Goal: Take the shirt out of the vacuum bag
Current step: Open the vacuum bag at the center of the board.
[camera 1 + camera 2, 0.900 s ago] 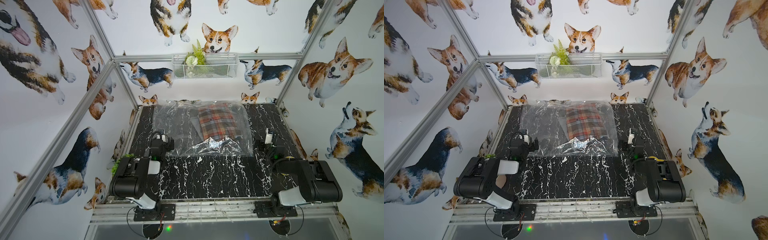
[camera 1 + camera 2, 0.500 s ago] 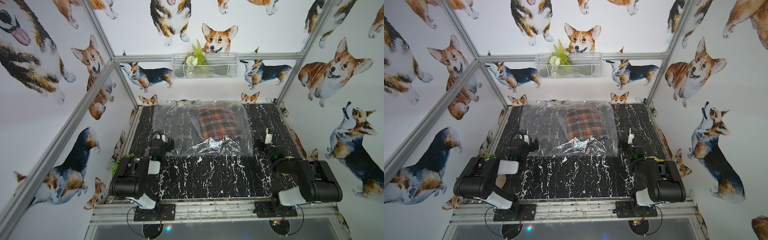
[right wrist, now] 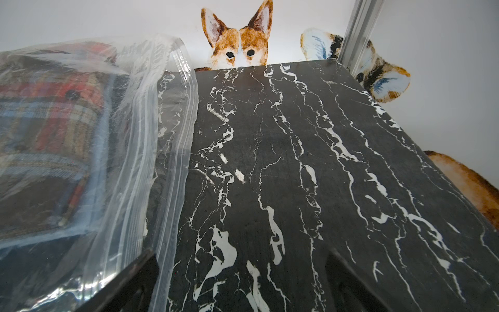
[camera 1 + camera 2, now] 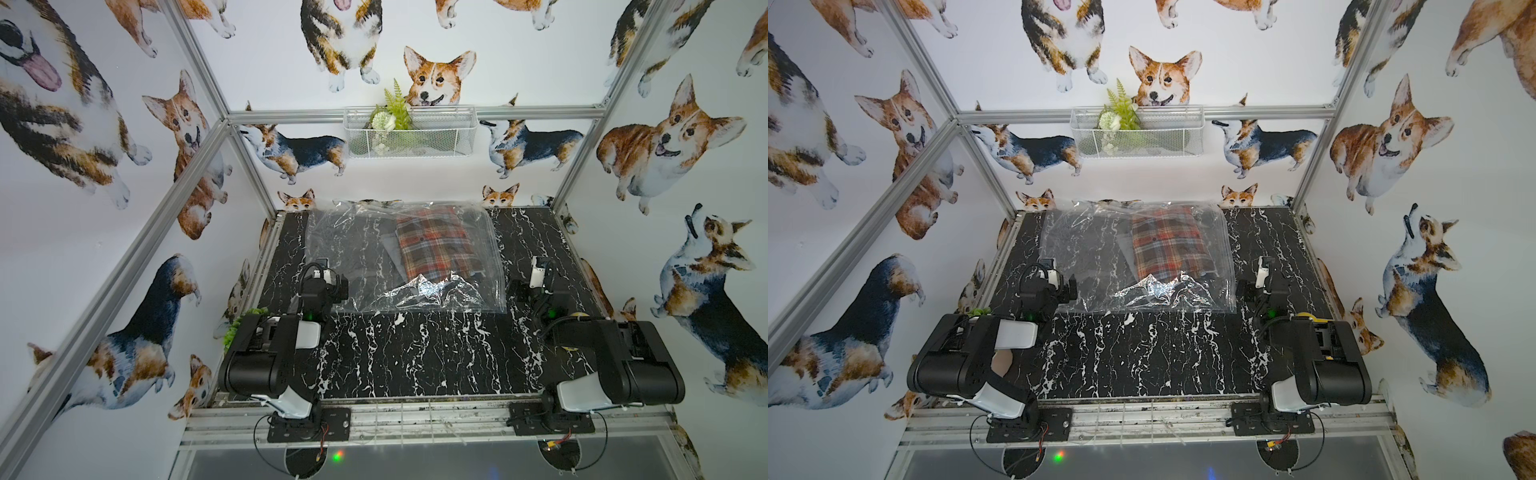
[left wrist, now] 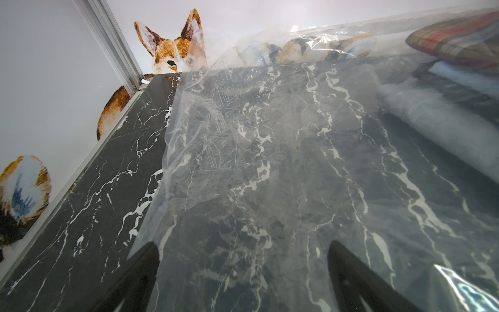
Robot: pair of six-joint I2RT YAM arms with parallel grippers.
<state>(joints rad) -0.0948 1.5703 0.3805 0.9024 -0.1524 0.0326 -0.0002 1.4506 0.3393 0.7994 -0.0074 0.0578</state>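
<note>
The vacuum bag (image 4: 353,249) (image 4: 1088,249) lies flat and crinkled on the far half of the black marble table (image 4: 415,357). Inside it, towards its right side, rests the folded red plaid shirt (image 4: 434,243) (image 4: 1167,245) (image 3: 54,113). My left gripper (image 4: 328,282) (image 5: 243,248) is at the bag's near left corner, jaws wide open over the clear plastic (image 5: 270,162), holding nothing. My right gripper (image 4: 536,282) (image 3: 241,252) stands open beside the bag's right side. One of its fingers reaches the zip-seal edge (image 3: 175,162); the other is over bare table.
A white wire basket (image 4: 409,133) with a fern hangs on the back wall above the table. Aluminium frame posts (image 4: 249,166) stand at the back corners. A small green plant (image 4: 245,322) sits by the left arm's base. Bare marble lies between the two arms.
</note>
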